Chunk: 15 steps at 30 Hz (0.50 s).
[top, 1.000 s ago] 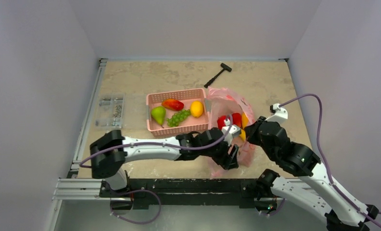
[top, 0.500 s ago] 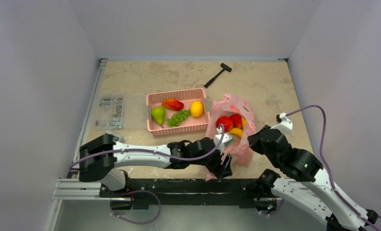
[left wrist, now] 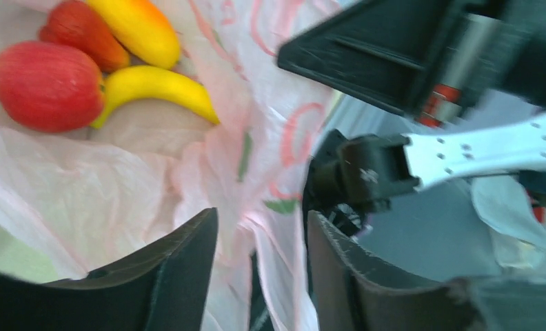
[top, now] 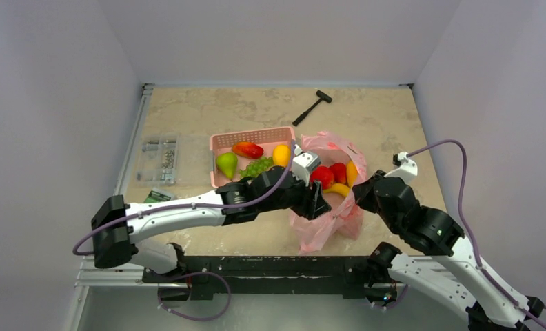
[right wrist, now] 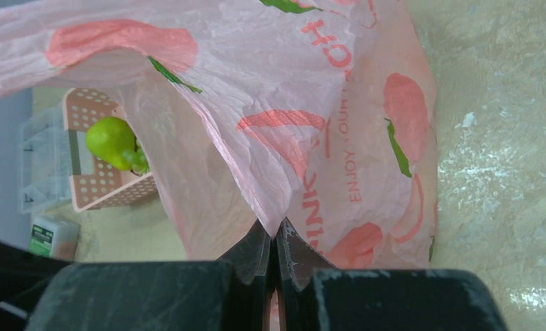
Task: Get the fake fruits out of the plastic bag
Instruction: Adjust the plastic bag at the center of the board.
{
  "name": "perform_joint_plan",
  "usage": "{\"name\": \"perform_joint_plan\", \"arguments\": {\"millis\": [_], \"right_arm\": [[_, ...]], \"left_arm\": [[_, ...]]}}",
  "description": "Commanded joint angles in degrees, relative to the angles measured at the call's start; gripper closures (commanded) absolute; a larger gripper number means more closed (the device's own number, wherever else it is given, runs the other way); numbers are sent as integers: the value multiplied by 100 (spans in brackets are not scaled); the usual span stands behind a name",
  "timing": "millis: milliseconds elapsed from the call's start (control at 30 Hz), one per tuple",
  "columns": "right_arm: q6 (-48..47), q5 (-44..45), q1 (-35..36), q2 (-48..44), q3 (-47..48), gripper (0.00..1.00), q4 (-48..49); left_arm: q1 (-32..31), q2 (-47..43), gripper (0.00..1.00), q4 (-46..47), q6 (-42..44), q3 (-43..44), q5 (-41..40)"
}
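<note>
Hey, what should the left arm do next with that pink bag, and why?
Probably ease the left end effector forward into the plastic bag toward the banana. Its jaws stand open at the bag's mouth, the banana lies just ahead beside the apple, and the right end effector pinches the bag's film.

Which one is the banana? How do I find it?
Look right of the pink basket for the crinkly pink plastic bag. Inside, next to the red apple, lies the banana. It is the only curved, all-yellow fruit there.
</note>
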Motion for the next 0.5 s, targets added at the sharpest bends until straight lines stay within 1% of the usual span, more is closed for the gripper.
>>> {"name": "perform_joint_plan", "arguments": {"millis": [0, 100, 133, 167, 233, 267, 400, 467], "right_arm": [[-287, 5, 4, -19, 334, 100, 402], [-415, 23, -1, 24, 437, 100, 481], [-424, 31, -1, 33, 447, 100, 497], [-444, 35, 0, 44, 456, 100, 516], [-474, 28, 1, 38, 479, 100, 565], [-492, 27, 3, 39, 494, 100, 569], [-483, 17, 6, -44, 484, 100, 513], [-474, -27, 3, -92, 448, 100, 500]], "left_arm": [[72, 739, 58, -17, -253, 522, -668], [88, 1150, 73, 731, -394, 520, -956], [94, 1323, 76, 888, -436, 536, -1039], [128, 1491, 77, 1020, -512, 581, -1051], [240, 1876, 77, 1074, -708, 789, -826], [268, 2064, 75, 1069, -739, 920, -775], [283, 2653, 72, 1024, -579, 1434, -505], [276, 2929, 67, 934, -503, 1679, -354]]}}
